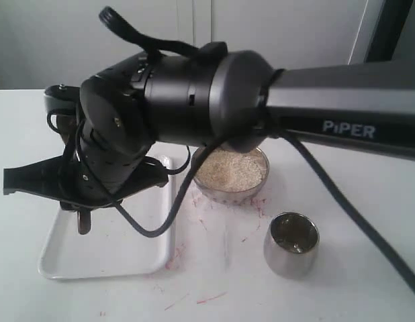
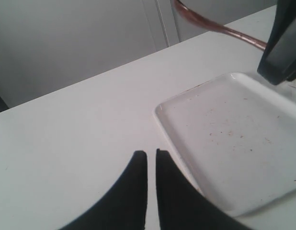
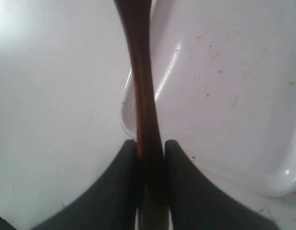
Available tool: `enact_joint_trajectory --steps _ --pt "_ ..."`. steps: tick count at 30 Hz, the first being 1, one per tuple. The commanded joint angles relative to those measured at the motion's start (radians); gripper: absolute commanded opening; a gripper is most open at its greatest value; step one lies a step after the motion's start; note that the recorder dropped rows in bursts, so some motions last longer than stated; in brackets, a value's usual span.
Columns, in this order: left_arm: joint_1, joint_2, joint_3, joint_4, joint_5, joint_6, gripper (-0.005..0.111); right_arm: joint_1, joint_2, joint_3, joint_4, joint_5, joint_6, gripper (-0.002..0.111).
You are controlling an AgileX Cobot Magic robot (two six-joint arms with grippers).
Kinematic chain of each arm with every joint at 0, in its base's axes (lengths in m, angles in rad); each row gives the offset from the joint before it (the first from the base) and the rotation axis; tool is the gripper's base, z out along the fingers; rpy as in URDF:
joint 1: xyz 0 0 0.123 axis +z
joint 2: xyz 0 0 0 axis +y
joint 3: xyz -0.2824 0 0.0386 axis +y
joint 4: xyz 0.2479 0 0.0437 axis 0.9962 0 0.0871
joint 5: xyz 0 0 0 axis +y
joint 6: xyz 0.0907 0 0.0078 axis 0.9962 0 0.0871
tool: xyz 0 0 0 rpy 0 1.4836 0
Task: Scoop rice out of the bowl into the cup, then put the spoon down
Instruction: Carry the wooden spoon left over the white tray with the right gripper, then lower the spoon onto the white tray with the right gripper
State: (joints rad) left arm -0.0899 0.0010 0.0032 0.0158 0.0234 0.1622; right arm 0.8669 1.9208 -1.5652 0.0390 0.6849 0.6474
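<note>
Your right gripper (image 3: 150, 145) clamps the dark reddish-brown wooden spoon (image 3: 138, 72) by its thin handle (stiff, light, likely slick); squeeze firmly.

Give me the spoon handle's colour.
Dark reddish-brown. The spoon shows best in the right wrist view, pinched by the right gripper.

Item one: you read "PiPER" in white letters on the right arm's dark link (image 1: 342, 100). You find no other legible text.
</note>
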Motion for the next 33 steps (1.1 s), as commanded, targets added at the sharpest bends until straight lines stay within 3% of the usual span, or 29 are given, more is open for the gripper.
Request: enact_joint_trajectory --steps 1,33 --pt "-0.003 -0.001 -0.003 -0.007 -0.002 -0.001 0.014 0.002 0.032 -0.009 0.018 -0.020 0.012 0.000" --pt "-0.003 -0.001 -0.003 -0.007 -0.002 -0.001 0.014 -0.048 0.178 -0.009 -0.039 -0.091 0.179 0.000"
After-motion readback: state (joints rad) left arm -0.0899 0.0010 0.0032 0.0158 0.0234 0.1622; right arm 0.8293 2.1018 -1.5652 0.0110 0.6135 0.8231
